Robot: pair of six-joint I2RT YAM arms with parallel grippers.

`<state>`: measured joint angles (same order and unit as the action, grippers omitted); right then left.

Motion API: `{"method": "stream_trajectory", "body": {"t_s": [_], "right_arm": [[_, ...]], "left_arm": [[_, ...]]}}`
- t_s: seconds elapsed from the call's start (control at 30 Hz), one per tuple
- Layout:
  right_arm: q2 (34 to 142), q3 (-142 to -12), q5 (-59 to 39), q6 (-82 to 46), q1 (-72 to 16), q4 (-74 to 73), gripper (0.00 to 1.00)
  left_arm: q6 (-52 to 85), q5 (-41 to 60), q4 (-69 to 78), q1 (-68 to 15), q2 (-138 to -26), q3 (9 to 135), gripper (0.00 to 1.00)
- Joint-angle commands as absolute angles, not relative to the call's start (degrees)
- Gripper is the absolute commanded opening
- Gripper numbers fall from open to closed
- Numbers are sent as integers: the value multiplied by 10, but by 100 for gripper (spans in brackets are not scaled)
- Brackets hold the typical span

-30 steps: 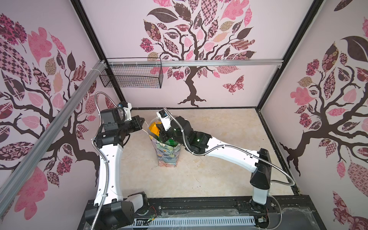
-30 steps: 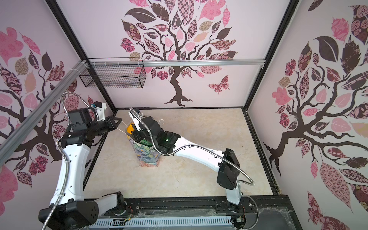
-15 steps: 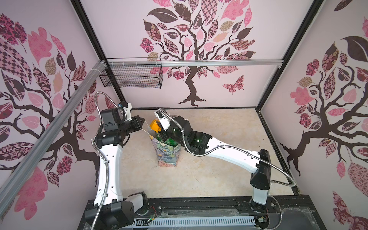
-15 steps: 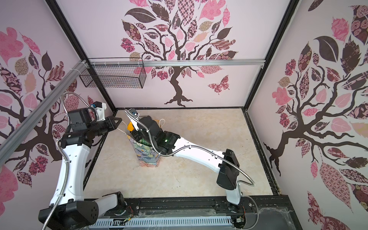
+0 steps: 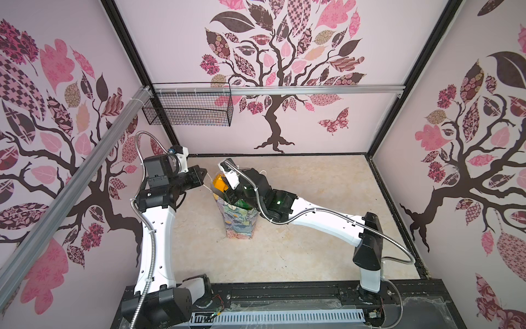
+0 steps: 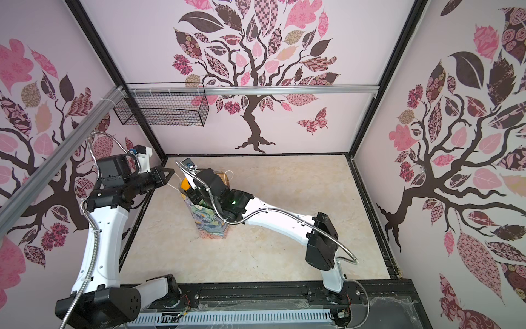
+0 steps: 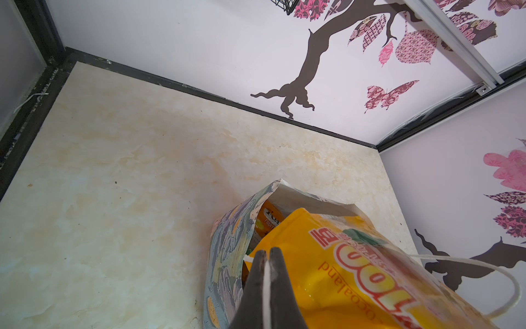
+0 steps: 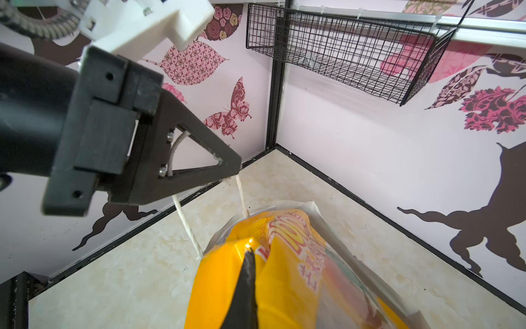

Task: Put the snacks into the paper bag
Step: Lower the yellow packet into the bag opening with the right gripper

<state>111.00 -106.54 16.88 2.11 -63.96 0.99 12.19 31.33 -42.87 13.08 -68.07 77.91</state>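
**Paper bag** (image 5: 239, 222): stands upright on the tabletop (image 5: 313, 185), left of centre in both top views, mouth upward.

**Left gripper** (image 7: 267, 252): jaws closed on one white cord handle (image 8: 185, 219), which runs taut from the tips down to the bag's rim. You can read this as a steadying hold. It probably draws that wall outward so the mouth gapes, and stops the light bag from tipping.

**Right gripper** (image 8: 250, 253): jaws pinched shut on a crinkled fold of the yellow snack packet (image 7: 341, 270). The packet sits at the bag's mouth, partly inside the white rim and partly above it. It nearly fills the opening, which is likely why the mouth needs spreading.

**Orange packet** (image 7: 270, 219): already inside the bag, just beside the yellow one.

**Wire basket** (image 5: 187, 111): hangs on the back rail, well apart from the bag, and plays no part here.

**Note:** you see no loose packet on the tabletop in either top view, so the packing looks nearly done. The yellow packet is not yet released.
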Motion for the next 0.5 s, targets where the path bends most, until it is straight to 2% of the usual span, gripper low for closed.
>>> {"method": "stream_trajectory", "body": {"t_s": [0.0,0.3,0.47], "right_arm": [[1119,-1108,174,27,-639,-43,0],[1106,-1087,180,29,-640,-47,16],[1099,-1082,185,36,-641,-45,18]], "left_arm": [[118,325,-405,131,-667,776,0],[119,326,-404,131,-667,776,0],[119,326,-404,130,-667,776,0]]}}
